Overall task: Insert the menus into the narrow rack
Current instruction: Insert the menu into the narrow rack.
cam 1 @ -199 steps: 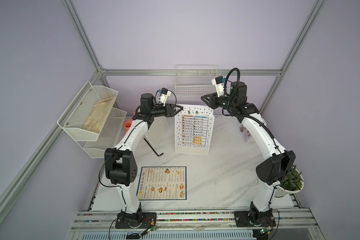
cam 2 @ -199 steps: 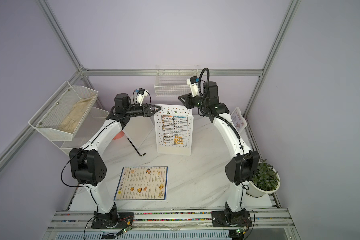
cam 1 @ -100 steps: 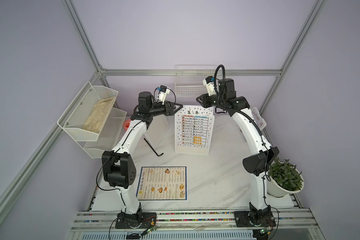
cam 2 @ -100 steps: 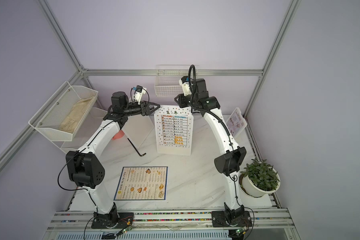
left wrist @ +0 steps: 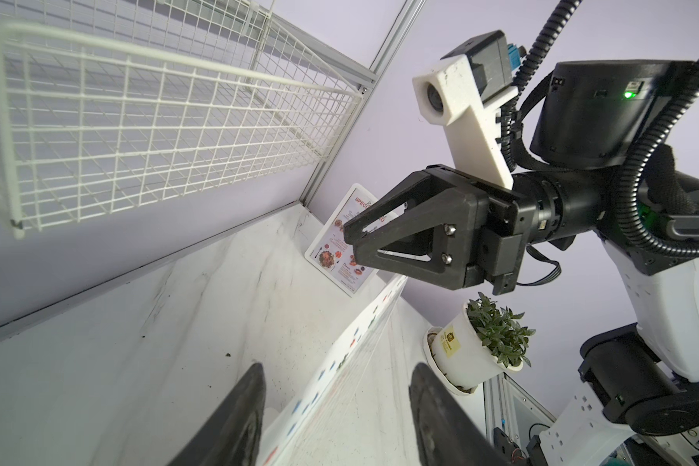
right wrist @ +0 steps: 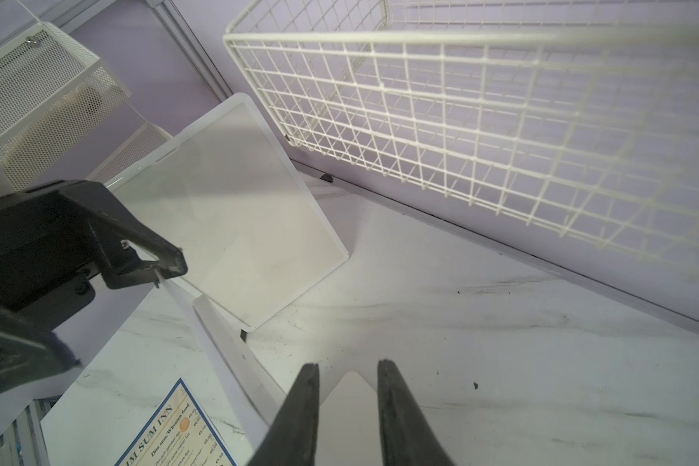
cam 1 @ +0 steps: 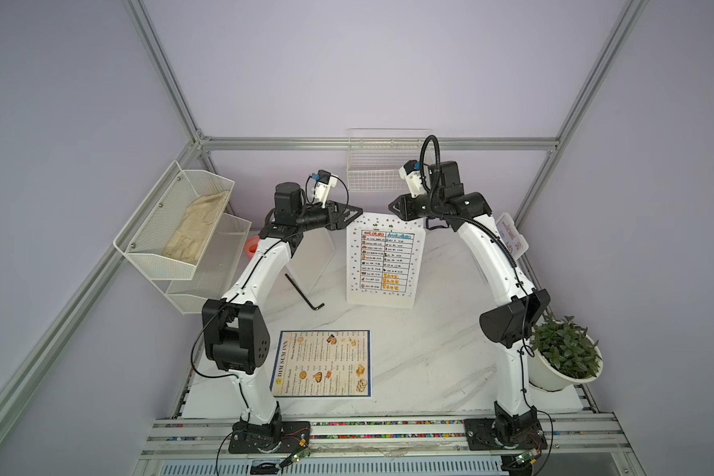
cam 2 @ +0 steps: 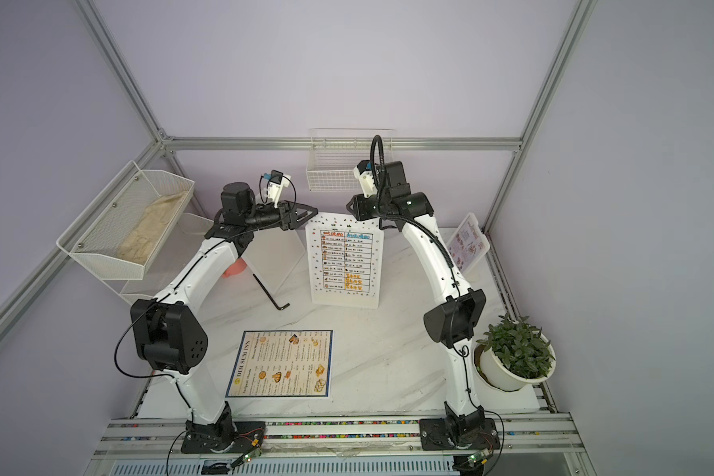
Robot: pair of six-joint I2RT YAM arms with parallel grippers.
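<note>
The white dot-edged menu (cam 1: 384,263) stands upright at mid-table. My right gripper (cam 1: 393,205) is part open at its top right corner (right wrist: 354,403), which shows between the fingers. My left gripper (left wrist: 338,369) is open at the top left corner, and the sheet's edge (left wrist: 319,375) passes between its spread fingers without being pinched. The DIM SUM INN menu (cam 1: 322,362) lies flat near the table's front. A small Special Menu card (cam 1: 512,239) leans on the right wall. The narrow wire rack (cam 1: 382,165) hangs on the back wall, above and behind both grippers.
A clear acrylic panel (cam 1: 310,255) leans behind the left arm, with a black hex key (cam 1: 306,294) on the table beside it. White mesh shelves (cam 1: 182,230) holding a cloth hang on the left wall. A potted plant (cam 1: 561,354) sits at the right front.
The right arm's elbow has swung inward while its gripper stayed on the sheet's corner. The left gripper has hardly moved, but its jaws have widened.
</note>
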